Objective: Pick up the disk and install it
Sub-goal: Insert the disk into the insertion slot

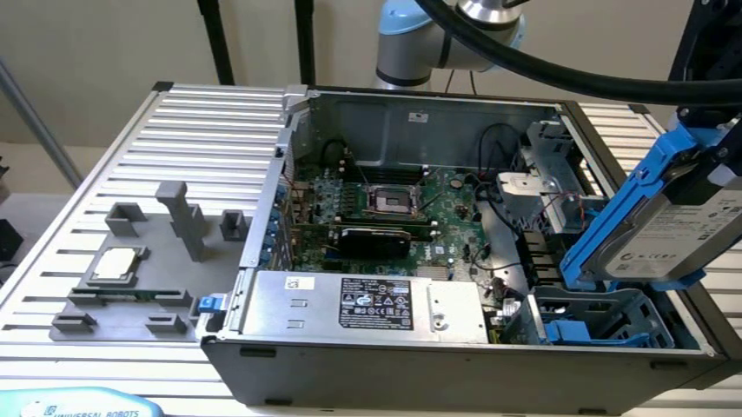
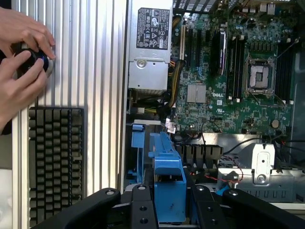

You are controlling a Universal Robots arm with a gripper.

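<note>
Disk (image 1: 679,230): hangs tilted in the air at the exterior view's right, over the near corner of the open computer case (image 1: 464,365), touching nothing below.
Gripper (image 2: 169,210): clamped on the disk's blue frame, with a black finger (image 2: 143,212) on each side. The hold is on plastic, so a knock could twist the disk in the grip or let it slip.
Drive cage (image 1: 597,317): just below the disk, grey walls with a blue rail (image 1: 574,332) inside. The disk is tilted relative to it, so a corner may catch on the cage wall and jam rather than slide in.
Wires (image 1: 565,201): red and black strands near the cage. A low or off-line path could snag or pinch them.
Power supply (image 1: 360,304): beside the cage. A sideways drift risks a bump.
Main board (image 1: 394,217): deeper in the case. A dropped disk could land on it and damage parts.
Hands (image 2: 21,57): a person's, on a dark round controller (image 2: 34,59) beside a keyboard (image 2: 55,162), well apart from the case. An abrupt input there could jerk the arm.
</note>
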